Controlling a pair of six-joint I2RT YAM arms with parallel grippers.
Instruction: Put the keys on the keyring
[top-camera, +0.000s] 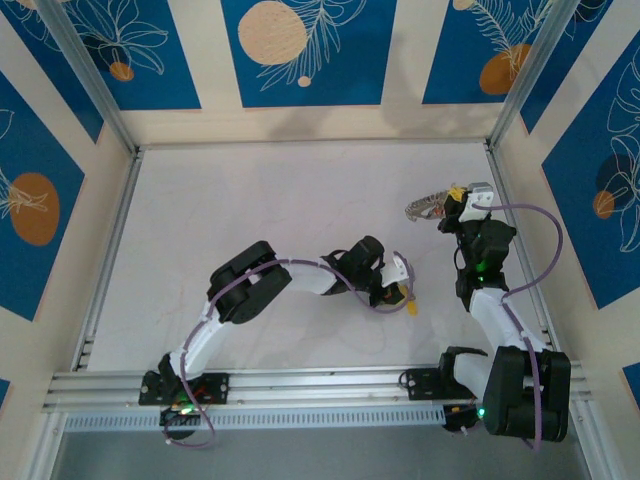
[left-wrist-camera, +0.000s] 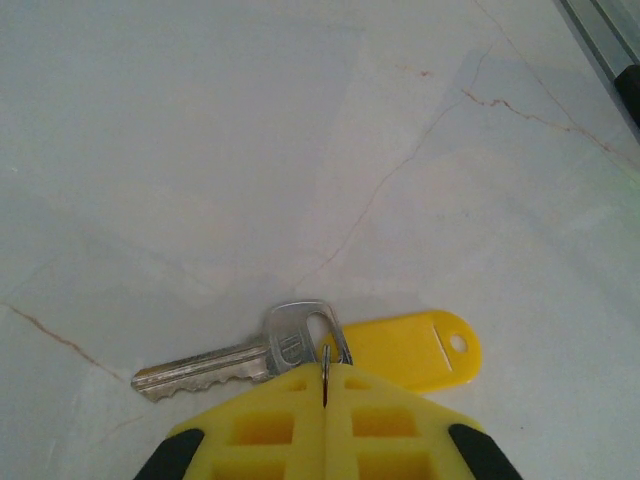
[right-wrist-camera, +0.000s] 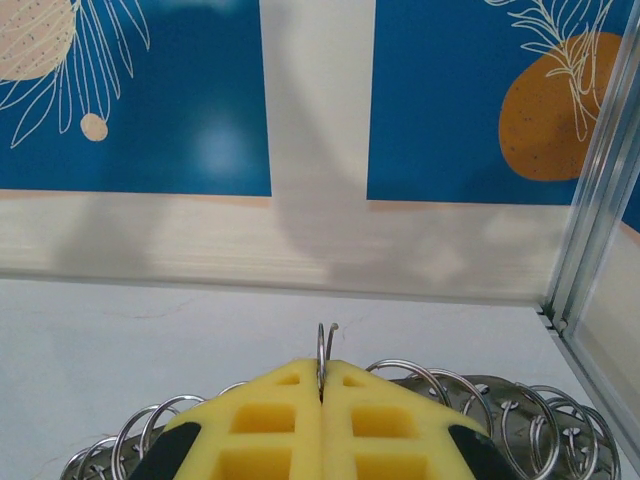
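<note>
- Yellow fingertips of the left gripper (top-camera: 403, 290) are seen from the top external camera low over the white marbled table (top-camera: 250, 200), near its middle. A flat yellow plastic tag (top-camera: 411, 306) lies just at their tips, and the key beside it is too small to be made out from here.
- The right gripper (top-camera: 456, 206) is placed toward the far right corner, with a silvery bundle of wire loops (top-camera: 428, 208) projecting from it. The two grippers are well apart, a spacing neither wrist camera conveys, so threading is judged not yet begun.
- From the left wrist, the left gripper (left-wrist-camera: 326, 380) is clenched on a small wire ring (left-wrist-camera: 326, 362). This ring joins a silver toothed metal key (left-wrist-camera: 215, 368) to the tag (left-wrist-camera: 415, 348), and both lie flat on the table. The ring is probably pinched so that key and tag can be lifted as one.
- From the right wrist, the right gripper (right-wrist-camera: 322, 388) is clamped on the thin grey wire keyring (right-wrist-camera: 321, 345), which is seen edge-on, upright between the fingertips. The bundle of wire loops (right-wrist-camera: 420, 385) is spread beneath.
- The keyring is presumably held upright so that it can receive the key. Whether the bundle rests on the table cannot be told.
</note>
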